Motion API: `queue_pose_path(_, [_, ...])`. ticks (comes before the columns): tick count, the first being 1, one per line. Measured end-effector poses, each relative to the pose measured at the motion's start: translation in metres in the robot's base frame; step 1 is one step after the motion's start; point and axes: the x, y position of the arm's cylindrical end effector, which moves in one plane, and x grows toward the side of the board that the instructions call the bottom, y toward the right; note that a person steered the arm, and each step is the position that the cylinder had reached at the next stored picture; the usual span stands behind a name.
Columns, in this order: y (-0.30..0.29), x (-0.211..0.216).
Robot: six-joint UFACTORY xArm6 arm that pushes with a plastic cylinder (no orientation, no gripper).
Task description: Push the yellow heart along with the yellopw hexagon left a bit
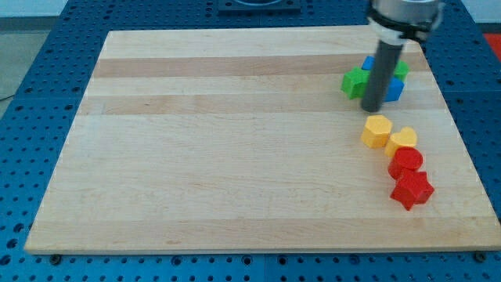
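Note:
The yellow hexagon [376, 131] lies on the wooden board [235, 141] at the view's right. The yellow heart [402, 140] touches it on its lower right. My tip [372, 108] is just behind the yellow hexagon, a small gap away, in front of a cluster of blue and green blocks. The rod rises toward the view's top and hides part of that cluster.
A green block [355, 82] and a blue block [394, 88] sit by the rod, with more blue and green behind it. A red round block [405, 162] and a red star [412, 189] lie below the yellow heart, near the board's right edge.

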Motion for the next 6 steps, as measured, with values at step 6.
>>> queue_pose_path(6, [-0.026,0.039])
